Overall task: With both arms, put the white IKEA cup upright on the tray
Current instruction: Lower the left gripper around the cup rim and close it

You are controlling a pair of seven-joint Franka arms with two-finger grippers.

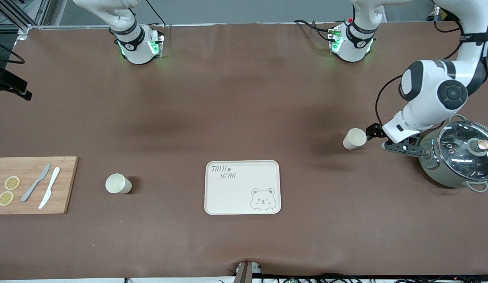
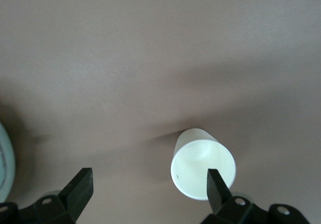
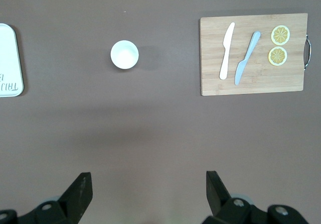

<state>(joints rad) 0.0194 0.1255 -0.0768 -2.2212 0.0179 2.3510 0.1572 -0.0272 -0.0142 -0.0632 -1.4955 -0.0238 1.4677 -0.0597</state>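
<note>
One white cup (image 1: 354,138) stands upright toward the left arm's end of the table, its mouth up. My left gripper (image 1: 374,133) is open and well above the table. In the left wrist view (image 2: 149,181) one finger (image 2: 215,184) overlaps the rim of the cup (image 2: 200,166), and nothing sits between the jaws. A second white cup (image 1: 118,183) stands upright between the tray (image 1: 236,192) and the cutting board. My right gripper (image 3: 148,181) is open and empty, high over the table, and looks down on that cup (image 3: 124,54). The tray is bare.
A grey-green pot with a glass lid (image 1: 460,155) stands right beside my left gripper. A wooden cutting board (image 1: 35,196) with two knives and two lemon slices lies at the right arm's end; it also shows in the right wrist view (image 3: 261,78).
</note>
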